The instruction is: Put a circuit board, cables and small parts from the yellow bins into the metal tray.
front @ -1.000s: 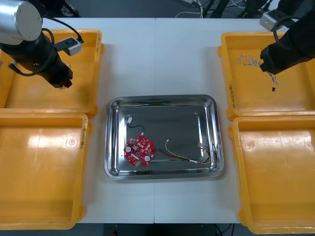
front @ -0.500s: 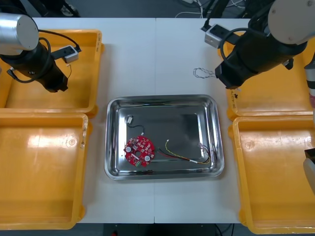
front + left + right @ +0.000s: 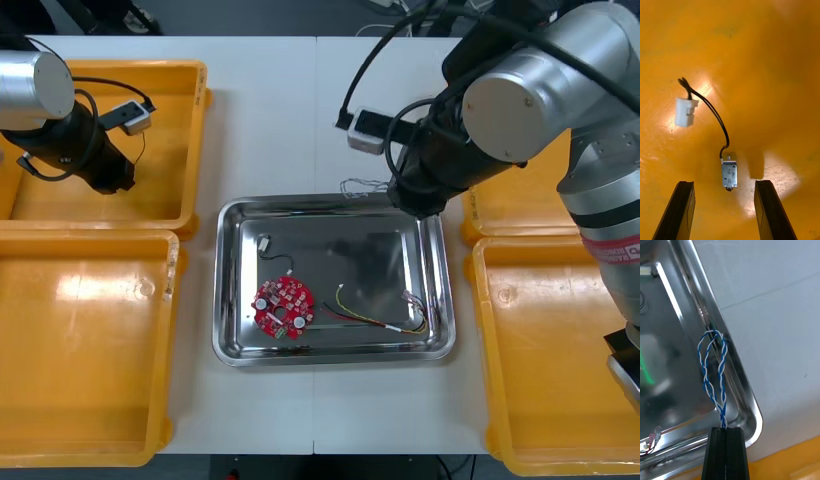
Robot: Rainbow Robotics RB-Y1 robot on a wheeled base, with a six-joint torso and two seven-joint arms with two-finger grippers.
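Right end effector (image 3: pixel 726 429) with twisted cable (image 3: pixel 721 371), lengthwise along metal tray (image 3: pixel 749 399) rim

The right arm (image 3: pixel 530 90) wears bulky, rounded silver-grey shells over black joints, with black cables (image 3: pixel 372 55) looping off it and a small grey box (image 3: pixel 367 130) at the wrist. The left arm (image 3: pixel 35 88) is likewise silver over black, with its own grey box (image 3: pixel 130 118). The right hand (image 3: pixel 725 429) and left hand (image 3: pixel 724 183) end in flat, square-tipped black fingers (image 3: pixel 685 210).
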